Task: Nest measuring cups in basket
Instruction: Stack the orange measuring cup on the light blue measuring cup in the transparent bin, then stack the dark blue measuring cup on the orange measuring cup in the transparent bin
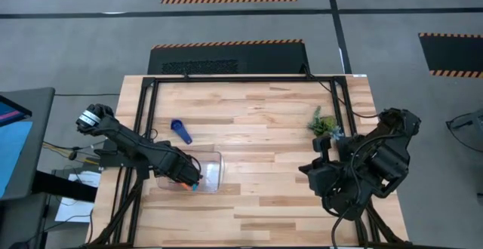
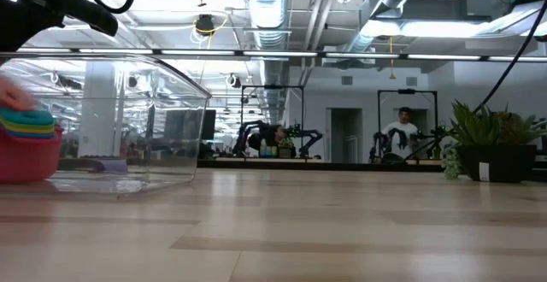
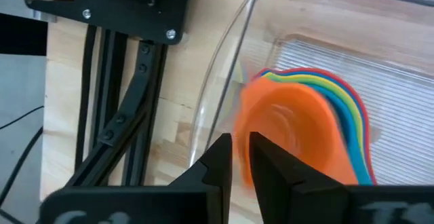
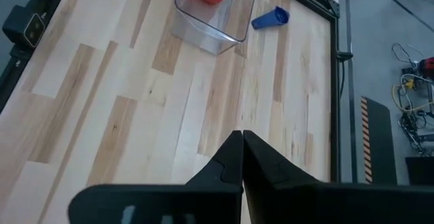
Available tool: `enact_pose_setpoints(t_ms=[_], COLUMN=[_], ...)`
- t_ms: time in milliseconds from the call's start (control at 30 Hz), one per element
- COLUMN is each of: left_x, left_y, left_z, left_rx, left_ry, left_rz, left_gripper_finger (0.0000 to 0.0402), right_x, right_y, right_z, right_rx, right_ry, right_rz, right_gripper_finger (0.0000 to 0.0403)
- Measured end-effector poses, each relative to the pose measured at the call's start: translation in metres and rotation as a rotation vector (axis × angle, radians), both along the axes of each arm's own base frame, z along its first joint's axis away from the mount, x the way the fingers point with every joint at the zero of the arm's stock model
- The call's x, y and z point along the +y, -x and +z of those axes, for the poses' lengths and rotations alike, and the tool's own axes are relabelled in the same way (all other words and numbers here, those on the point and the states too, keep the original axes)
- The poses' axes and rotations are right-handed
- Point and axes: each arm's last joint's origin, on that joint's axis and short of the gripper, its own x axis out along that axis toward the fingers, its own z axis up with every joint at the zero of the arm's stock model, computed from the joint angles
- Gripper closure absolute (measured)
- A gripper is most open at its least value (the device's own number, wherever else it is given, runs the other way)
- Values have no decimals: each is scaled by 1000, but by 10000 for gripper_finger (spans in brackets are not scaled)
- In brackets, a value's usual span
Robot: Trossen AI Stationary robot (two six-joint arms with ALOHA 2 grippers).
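Left claw [image 3: 241, 157], fingers barely parted, grips the orange measuring cup over the basket [image 1: 214, 175] on the butcher-block table [image 1: 264, 128]; right claw [image 4: 242, 149] is closed, empty.

Tabletop [image 1: 272, 128]: pale wood planks, smooth, matt. Basket [image 1: 215, 162]: clear glossy plastic, ribbed floor. Nested measuring cups [image 3: 305, 125]: smooth coloured plastic, slight sheen. Loose blue cup [image 1: 181, 131]: same plastic. Frame [image 1: 147, 106] round the tabletop: black matt metal. Jaws: dark matt plastic.

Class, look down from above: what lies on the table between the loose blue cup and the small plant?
Nothing: between the blue cup and the plant the high view shows only bare wooden table.
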Motion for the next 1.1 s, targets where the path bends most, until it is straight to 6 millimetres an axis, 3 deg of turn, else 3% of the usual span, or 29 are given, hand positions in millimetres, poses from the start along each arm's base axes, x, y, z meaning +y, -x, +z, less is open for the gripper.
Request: enact_pose_setpoints(t_ms=[400,600,767,933,1100], left_x=[0,10,46,104,156], left_y=[-3,-21,-35,-34,-15], left_z=[4,35,54,42,35], left_rx=[-36,-270,-164,97,243], left_ry=[-28,-313,-486,-320,-193], left_rz=[-15,-291,-638,-825,-899], left_gripper_finger=[342,343,343,343,343], right_x=[0,-1,-12,-27,-36], right_y=[0,1,1,2,3], right_z=[0,1,6,4,-11], right_rx=[7,20,-7,-63,-93], right_ry=[20,66,20,-130,-240], right_rz=[21,70,4,-198,-399], right_gripper_finger=[381,382,381,384,381])
